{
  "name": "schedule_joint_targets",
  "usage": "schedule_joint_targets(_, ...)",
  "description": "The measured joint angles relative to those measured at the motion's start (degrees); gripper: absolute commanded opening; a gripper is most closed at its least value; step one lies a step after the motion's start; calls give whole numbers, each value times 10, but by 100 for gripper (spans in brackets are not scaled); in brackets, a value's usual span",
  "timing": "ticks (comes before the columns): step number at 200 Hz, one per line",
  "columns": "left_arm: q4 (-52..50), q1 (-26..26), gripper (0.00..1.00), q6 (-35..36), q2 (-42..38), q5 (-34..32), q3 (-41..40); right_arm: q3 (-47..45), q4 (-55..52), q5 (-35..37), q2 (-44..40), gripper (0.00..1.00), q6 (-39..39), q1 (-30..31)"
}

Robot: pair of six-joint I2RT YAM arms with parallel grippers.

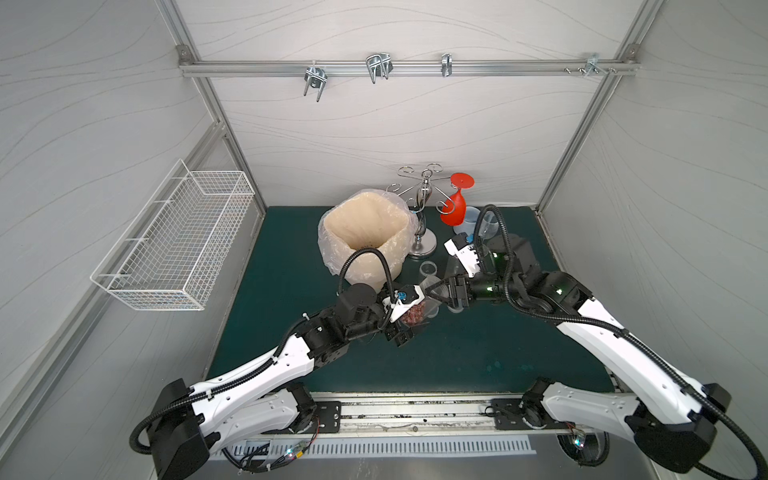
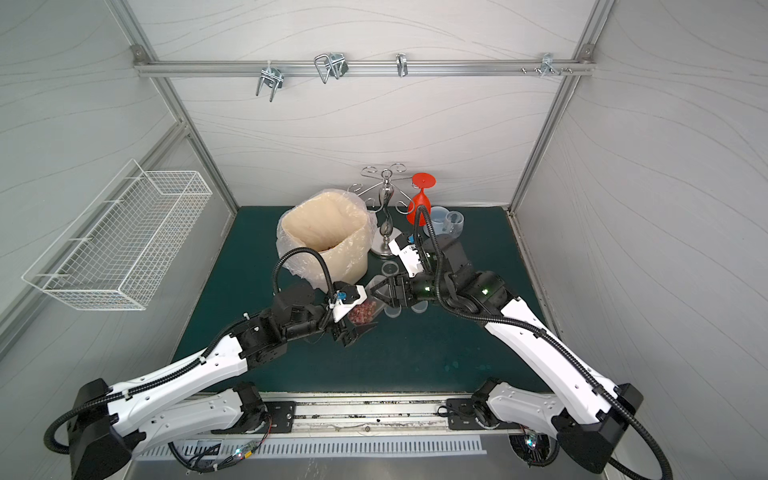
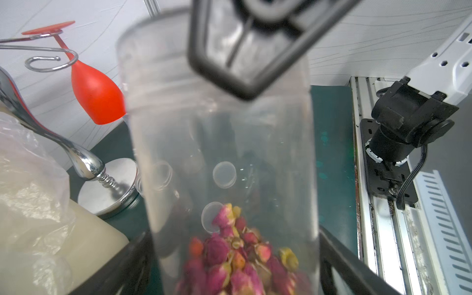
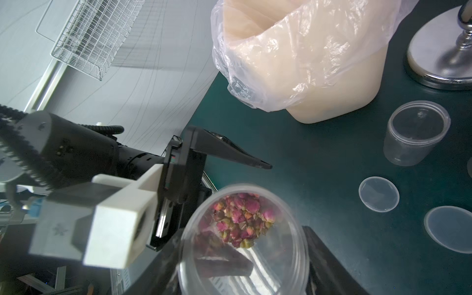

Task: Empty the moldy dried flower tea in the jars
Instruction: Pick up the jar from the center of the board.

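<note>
No readable text, label, brand, number anywhere. Only faint embossed mark (image 4: 60, 229) on white blocky camera housing (image 4: 107, 237), just beside clear round plastic jar (image 4: 278, 258): illegible.

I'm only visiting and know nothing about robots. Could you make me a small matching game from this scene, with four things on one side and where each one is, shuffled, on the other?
Things:
1. red glass
2. jar with dried flowers
3. lidless jar
4. wire basket

Places:
A. fixed to the side wall
B. standing on the green mat near the bagged bin
C. hanging upside down from the chrome rack
D. between the left gripper and the right gripper

Pairs: 1-C, 2-D, 3-B, 4-A.
</note>
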Motion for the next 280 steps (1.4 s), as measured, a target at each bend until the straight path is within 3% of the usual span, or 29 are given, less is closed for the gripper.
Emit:
schedule_joint_targets(58, 22, 3, 57, -7, 10, -6, -3, 0, 12, -26, 5, 13, -3, -10)
schedule_joint_targets(117, 24, 4, 21, -14, 0, -10, -14, 35, -32, -79, 44, 14, -76, -31)
schedule_joint_targets(155, 25, 7, 8, -32, -10, 28, -15, 76, -87, -131, 70, 13, -229, -37)
schedule_joint_targets(184, 11, 12, 7, -53, -10, 104, -16, 85, -133, -169, 72, 13, -379, -40)
schedule_joint_targets(213, 6, 15, 7, -64, -10, 149, -16, 99, -169, -188, 78, 29, -475, -38)
schedule_joint_targets(230, 6, 15, 7, -63, -10, 144, -16, 104, -173, -190, 83, 70, -494, -38)
schedule_joint_targets(239, 7, 14, 8, -60, -10, 136, -16, 105, -173, -189, 83, 82, -493, -38)
schedule_joint_targets(256, 17, 9, 9, -47, -10, 103, -16, 112, -153, -173, 83, 89, -468, -38)
schedule_joint_targets(280, 31, 3, 9, -14, -10, 19, -16, 114, -99, -109, 53, 99, -340, -38)
